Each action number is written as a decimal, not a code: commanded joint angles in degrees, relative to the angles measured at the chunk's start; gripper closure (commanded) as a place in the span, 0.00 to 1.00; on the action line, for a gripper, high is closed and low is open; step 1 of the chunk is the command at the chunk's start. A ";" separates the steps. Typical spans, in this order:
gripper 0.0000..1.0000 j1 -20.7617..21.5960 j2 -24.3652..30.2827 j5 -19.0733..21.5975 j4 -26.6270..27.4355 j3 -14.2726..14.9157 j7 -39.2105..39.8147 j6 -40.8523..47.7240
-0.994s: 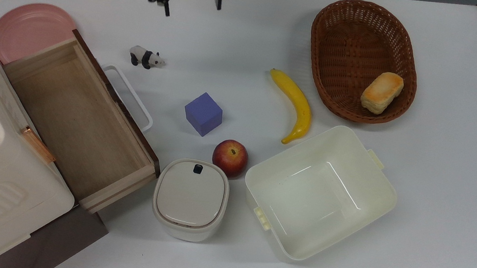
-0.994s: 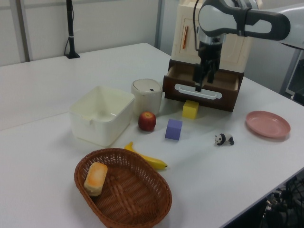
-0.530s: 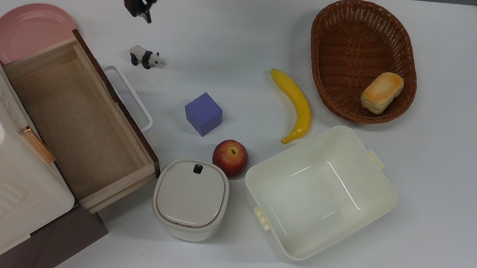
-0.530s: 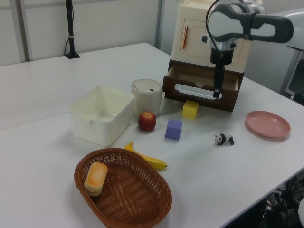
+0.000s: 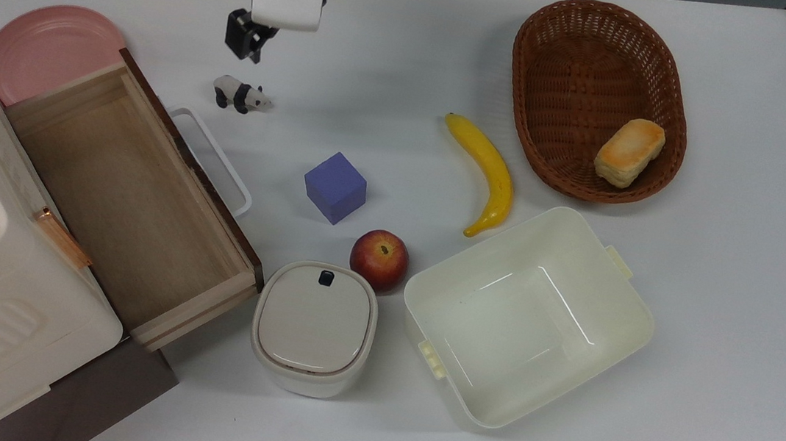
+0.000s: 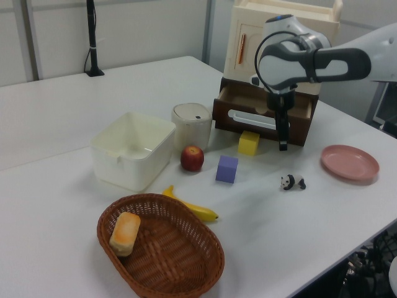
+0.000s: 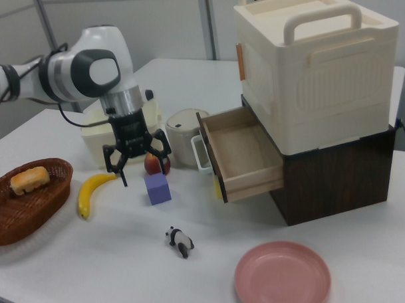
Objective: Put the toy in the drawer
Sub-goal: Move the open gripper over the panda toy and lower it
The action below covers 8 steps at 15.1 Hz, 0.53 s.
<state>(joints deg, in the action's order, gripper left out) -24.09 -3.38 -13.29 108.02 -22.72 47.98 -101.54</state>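
Top view. Gripper (image 5: 250, 49): hangs over the white table (image 5: 726, 288), fingers pointing down, mostly hidden under the white wrist; empty. Toy (image 5: 241, 94): small black-and-white panda, standing on the table just below the gripper in the top view, apart from it. Drawer (image 5: 122, 197): pulled open, bare wood floor, dark front and white loop handle; lies below and to the top view's left of the gripper. Pink plate (image 5: 43, 47): to the top view's left of the gripper, tucked against the drawer's far corner. Purple cube (image 5: 335, 186): below and to the top view's right of the gripper, past the toy. Apple (image 5: 379, 259) and lidded white bin (image 5: 313, 327): further below still. Banana (image 5: 487, 173), cream tub (image 5: 530, 317) and wicker basket (image 5: 599, 96) holding a bread roll (image 5: 629, 151): well off to the top view's right.

Left view. Gripper (image 6: 283, 144): seen edge-on, in front of the drawer (image 6: 260, 115). Toy (image 6: 292, 182): on the table below the gripper, clear air between them. Yellow block (image 6: 249, 143): beside the drawer front, to the left view's left of the gripper.

Right view. Gripper (image 7: 142, 170): fingers spread wide, nothing between them. Toy (image 7: 180, 241): on the table nearer the camera and to the right view's right of the gripper. Cube (image 7: 157, 188): just below the gripper's fingertips in the picture. Drawer (image 7: 239, 153): open, to the right view's right of the gripper, under the cream cabinet (image 7: 316, 68).
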 commanded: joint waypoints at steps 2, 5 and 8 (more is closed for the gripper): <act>0.00 -3.07 -4.44 -7.09 1.23 -0.84 0.27 -4.10; 0.00 -4.38 -5.49 -7.19 1.40 -0.84 -0.17 -5.42; 0.00 -4.48 -6.90 -7.01 0.79 -0.58 -0.34 -5.43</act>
<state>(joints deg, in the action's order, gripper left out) -27.94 -9.96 -19.63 108.52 -22.73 47.98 -105.92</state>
